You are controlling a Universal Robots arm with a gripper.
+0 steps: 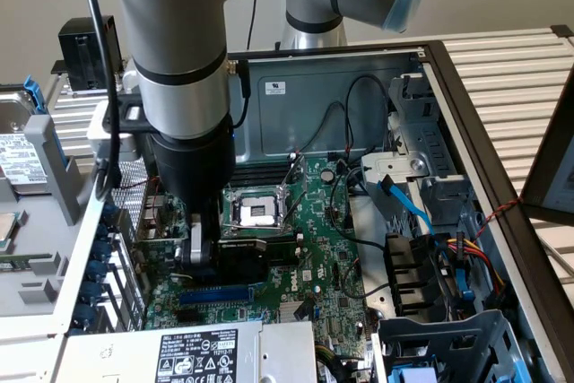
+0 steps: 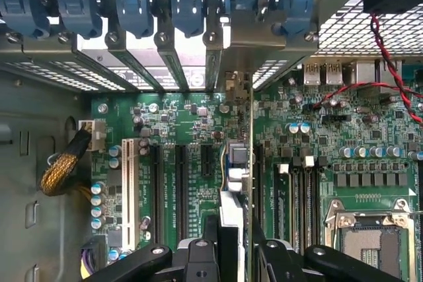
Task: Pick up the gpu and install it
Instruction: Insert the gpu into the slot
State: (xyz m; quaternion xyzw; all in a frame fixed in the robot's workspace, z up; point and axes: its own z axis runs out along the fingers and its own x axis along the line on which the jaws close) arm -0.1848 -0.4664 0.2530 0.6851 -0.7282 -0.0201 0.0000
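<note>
My gripper (image 1: 206, 253) reaches down from the arm into the open computer case and is shut on the gpu (image 1: 244, 259), whose black cooler faces the exterior view's camera. In the wrist view the gpu (image 2: 236, 183) shows edge-on between my two black fingers (image 2: 198, 259). The card stands upright over the black expansion slots (image 2: 180, 189) of the green motherboard (image 2: 192, 127). Its silver bracket end (image 2: 239, 70) points at the rear slot openings. I cannot tell whether its edge sits in a slot.
The CPU socket (image 1: 254, 211) lies just beyond the card. Blue retention clips (image 2: 132, 11) line the rear slot openings. A power supply (image 1: 197, 352) and a drive cage (image 1: 448, 347) stand at the front. Blue cables (image 1: 408, 208) and red-black wires (image 2: 390, 64) run nearby.
</note>
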